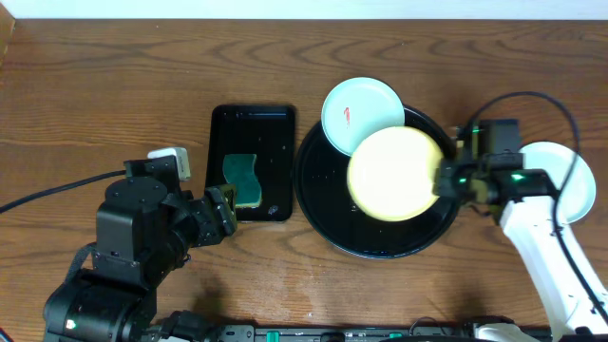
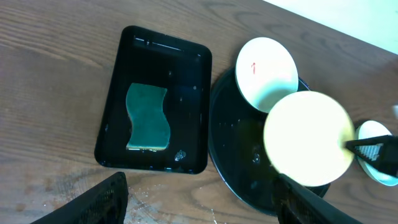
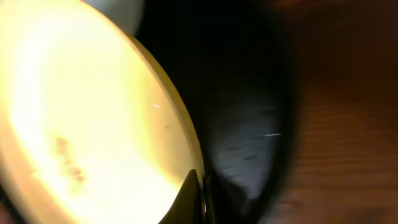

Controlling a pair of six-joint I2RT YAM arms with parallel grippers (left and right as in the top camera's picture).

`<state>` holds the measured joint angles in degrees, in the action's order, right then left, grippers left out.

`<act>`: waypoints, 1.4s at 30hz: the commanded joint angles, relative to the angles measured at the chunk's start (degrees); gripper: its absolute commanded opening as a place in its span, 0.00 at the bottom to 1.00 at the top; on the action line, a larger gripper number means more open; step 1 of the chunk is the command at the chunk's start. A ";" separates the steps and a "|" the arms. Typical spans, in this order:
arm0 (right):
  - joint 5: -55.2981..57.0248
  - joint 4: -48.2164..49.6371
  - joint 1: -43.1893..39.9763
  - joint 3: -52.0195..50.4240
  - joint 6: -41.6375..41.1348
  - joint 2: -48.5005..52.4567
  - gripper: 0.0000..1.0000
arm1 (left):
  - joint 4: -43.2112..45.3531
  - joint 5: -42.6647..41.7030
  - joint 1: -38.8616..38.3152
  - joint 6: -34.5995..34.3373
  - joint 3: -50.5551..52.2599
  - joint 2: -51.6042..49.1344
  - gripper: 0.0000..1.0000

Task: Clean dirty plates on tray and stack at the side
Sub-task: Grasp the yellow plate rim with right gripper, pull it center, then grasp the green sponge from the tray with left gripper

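Over the tray (image 1: 323,201): yellow plate (image 1: 394,176), right jaws clamped on its right rim. Left jaws apart, empty, high above the table. Plate judged light, stiff, glossy and slippery, chippable; hold firmly at the rim only.

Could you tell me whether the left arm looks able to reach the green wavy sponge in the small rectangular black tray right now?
Probably yes: the left gripper is open well above the level of the rectangular black tray, and nothing covers the green wavy sponge lying in it.
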<state>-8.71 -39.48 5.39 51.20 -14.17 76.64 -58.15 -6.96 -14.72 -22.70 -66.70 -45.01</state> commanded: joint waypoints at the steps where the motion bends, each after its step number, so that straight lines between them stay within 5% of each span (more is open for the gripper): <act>1: -2.64 0.48 5.51 -2.91 -6.58 2.67 0.01 | -0.11 0.07 0.24 -0.26 -0.83 -0.22 0.75; 9: 6.14 6.40 13.46 -7.80 -18.60 8.15 0.02 | -0.09 0.07 0.24 -0.26 -0.83 -0.22 0.75; 11: 9.88 6.78 13.57 -7.52 -18.32 8.22 0.14 | -0.11 0.07 0.24 -0.26 -0.83 -0.22 0.75; 14: 10.67 6.67 12.90 -5.29 -11.87 7.98 0.29 | -0.11 0.09 0.24 -0.24 -0.81 -0.22 0.75; 20: 5.88 3.26 11.28 0.96 7.96 7.65 0.31 | -0.83 0.07 0.24 -0.24 -0.76 -2.40 0.75; 27: 3.96 4.11 11.15 -1.81 8.59 12.46 0.33 | -2.86 0.07 0.24 0.42 -0.70 -10.80 0.75; 32: 4.39 5.90 11.02 -1.84 6.69 17.75 0.31 | -2.84 0.11 0.24 2.64 -0.72 -15.82 0.75; 38: 5.18 7.19 10.75 -1.81 3.30 20.00 0.03 | -3.04 0.94 0.24 3.85 -0.70 -22.97 0.75; 42: 9.55 7.13 10.71 -1.81 -0.96 19.85 0.01 | -2.27 6.25 0.24 3.80 -0.20 -28.87 0.74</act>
<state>-4.08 -32.45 16.67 49.82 -10.63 95.50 -60.97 -5.45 -14.72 -20.38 -66.70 -70.02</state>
